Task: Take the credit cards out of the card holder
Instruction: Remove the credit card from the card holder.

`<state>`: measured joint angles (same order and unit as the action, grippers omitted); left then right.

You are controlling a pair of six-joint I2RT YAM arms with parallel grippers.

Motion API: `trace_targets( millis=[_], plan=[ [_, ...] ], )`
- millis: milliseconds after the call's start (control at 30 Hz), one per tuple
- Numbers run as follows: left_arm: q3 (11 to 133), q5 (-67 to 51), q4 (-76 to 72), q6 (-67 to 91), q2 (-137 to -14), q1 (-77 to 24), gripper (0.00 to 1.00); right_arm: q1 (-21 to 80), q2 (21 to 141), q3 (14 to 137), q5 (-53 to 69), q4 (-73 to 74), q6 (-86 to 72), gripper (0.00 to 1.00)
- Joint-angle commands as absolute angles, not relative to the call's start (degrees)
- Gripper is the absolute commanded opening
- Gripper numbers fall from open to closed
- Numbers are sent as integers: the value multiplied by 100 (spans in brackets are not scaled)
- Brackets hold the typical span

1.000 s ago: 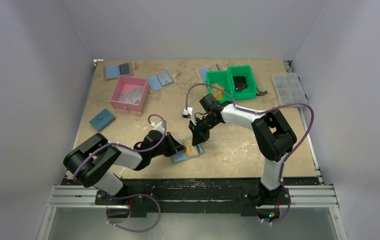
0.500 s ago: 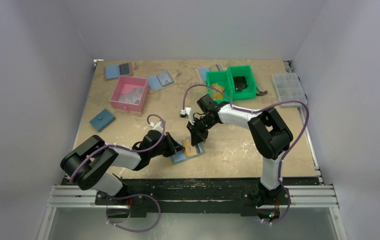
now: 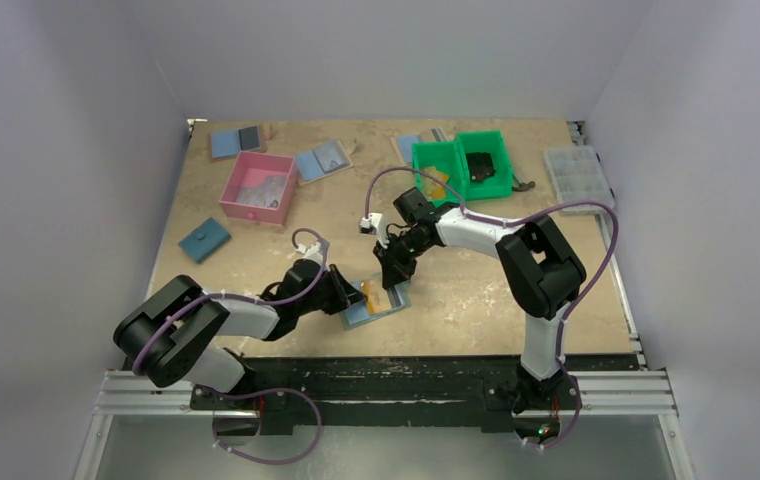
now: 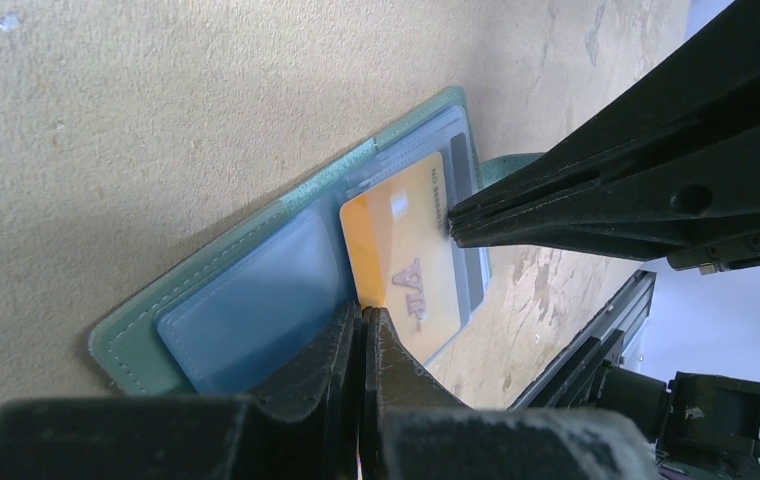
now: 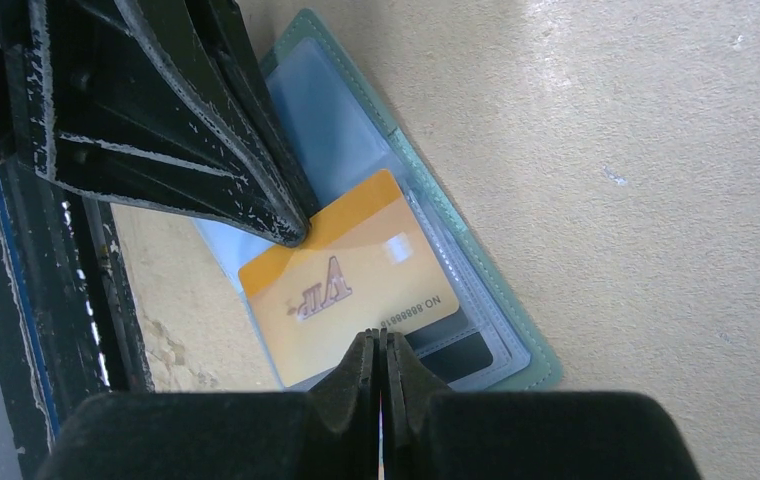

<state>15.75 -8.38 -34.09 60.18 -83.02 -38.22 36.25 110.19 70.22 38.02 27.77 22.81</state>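
Pinning step under review; left pincer (image 4: 361,315) pressed together, tip down at one edge of the orange card (image 4: 401,250); open card holder (image 4: 246,305) flat under that tip; right pincer (image 5: 380,345) pressed together at the card's opposite edge, grip not evident; advise the left steadies the holder while the right draws the card out low and straight.

Bright, even overhead light, soft shadows.
Top view sharp; walls (image 3: 376,50) wash pale. In wrist views the near fingers (image 4: 296,400) are dark and out of focus, the card (image 5: 356,270) crisp with faint glare, table (image 5: 606,150) grain clear.
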Motion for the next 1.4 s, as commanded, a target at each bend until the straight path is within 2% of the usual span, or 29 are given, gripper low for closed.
trace_targets(
  millis=[0, 33, 233, 333, 1100, 1367],
  plan=[
    [1443, -763, -2999, 5736, -8201, -3729, 0, 3601, 11204, 7038, 3188, 2810, 2381, 6],
    [1443, -771, -3020, 5758, -8200, -3733, 0, 3602, 11210, 7040, 3197, 2812, 2382, 6],
    [1290, -980, -3561, 6004, -8385, -3696, 24, 3603, 11224, 7049, 3250, 2830, 2399, 6],
    [1164, -1138, -4046, 6161, -8568, -3658, 29, 3604, 11228, 7049, 3260, 2830, 2399, 6],
    [249, -1141, -8300, 7839, -10320, -3593, 28, 3640, 11531, 7163, 3040, 3039, 2356, 5],
    [483, -1311, -8183, 8009, -11062, -3598, 36, 3645, 11548, 7163, 3041, 3039, 2355, 5]
  ],
)
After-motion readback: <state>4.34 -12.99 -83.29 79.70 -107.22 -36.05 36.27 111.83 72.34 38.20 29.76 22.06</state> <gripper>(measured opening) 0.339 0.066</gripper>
